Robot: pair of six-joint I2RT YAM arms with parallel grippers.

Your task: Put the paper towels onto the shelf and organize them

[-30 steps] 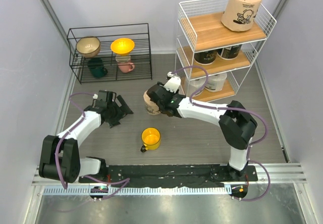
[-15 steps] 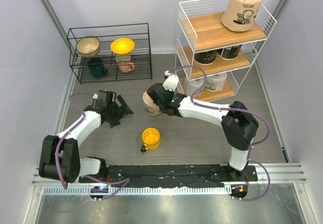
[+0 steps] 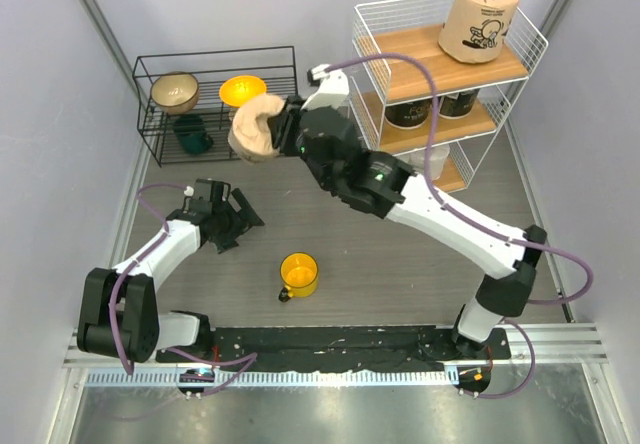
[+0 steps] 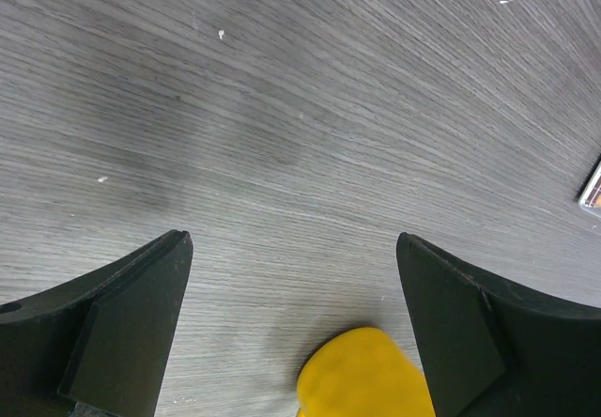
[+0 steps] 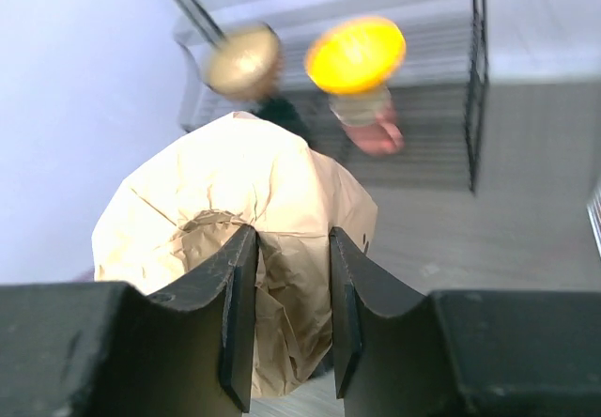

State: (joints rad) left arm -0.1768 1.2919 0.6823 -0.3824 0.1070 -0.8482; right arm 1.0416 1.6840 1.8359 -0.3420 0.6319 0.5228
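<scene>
The right claw [image 3: 288, 130] was clamped on a tan roll [image 3: 255, 129], its two fingers [image 5: 235, 295] pinching the crumpled paper at the roll's end. The roll hung in the air above the table [image 3: 400, 264], well left of the shelf [image 3: 420, 64] and just in front of the black rack [image 3: 215, 142]. Seen from above, it overlapped the rack's right half and covered part of the pink mug [image 3: 250, 136]. The yellow bowl [image 3: 243, 91], the tan bowl [image 3: 175, 91] and the green mug [image 3: 192, 134] sat in that rack beside and behind it. Between the roll and the shelf lay the right arm's own wrist and its purple cable [image 3: 400, 57], which arched across the shelf's left wire wall.

On the shelf, a second tan roll [image 3: 480, 21] stood at the right rear of the top board, inside a wire rail. Two dark-wrapped rolls [image 3: 408, 114] stood side by side on the middle board. A white roll [image 3: 428, 162] stood on the bottom board, partly hidden by the arm.

The left claw [image 3: 232, 216] hung low over the table on the left, jaws spread wide with nothing between them. The yellow mug [image 3: 299, 274] stood near it on the table, between the two arms. Its side showed at the bottom of the left wrist view, between the fingers.
</scene>
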